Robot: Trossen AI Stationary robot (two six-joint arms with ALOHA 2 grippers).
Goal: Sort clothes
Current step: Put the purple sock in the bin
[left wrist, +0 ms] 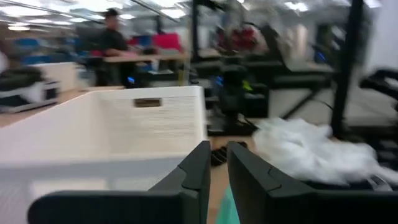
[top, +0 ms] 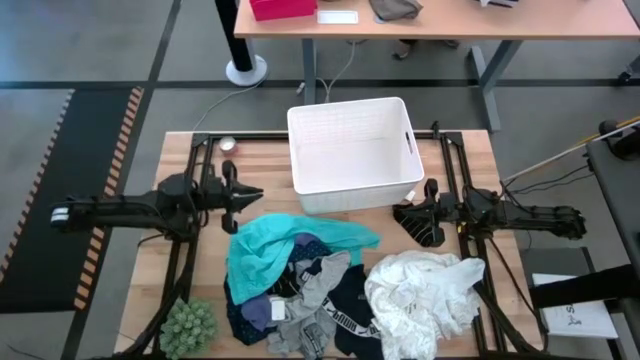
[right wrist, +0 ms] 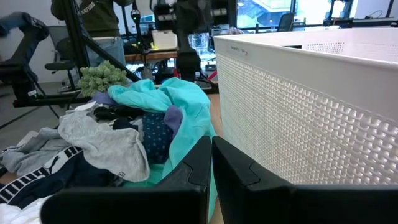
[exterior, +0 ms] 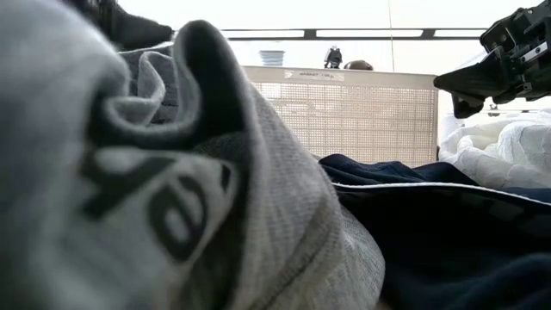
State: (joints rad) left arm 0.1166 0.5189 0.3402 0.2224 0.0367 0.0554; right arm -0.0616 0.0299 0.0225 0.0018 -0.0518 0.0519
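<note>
Clothes lie heaped on the near half of the table [top: 150,260]: teal top [top: 265,250] at left, navy item [top: 300,250] and grey garment [top: 315,290] in the middle, black piece [top: 350,315] beside them, white garment [top: 425,290] at right. The bin [top: 352,155] stands just beyond the heap. Left gripper [top: 250,208] hangs above the teal top's far-left edge, fingers almost closed, holding nothing. Right gripper [top: 412,222] hovers between bin and white garment, fingers apparently nearly together, empty. A plant [top: 188,325] sits at the near-left corner.

Robotics lab: desks [top: 440,20], rigs.
</note>
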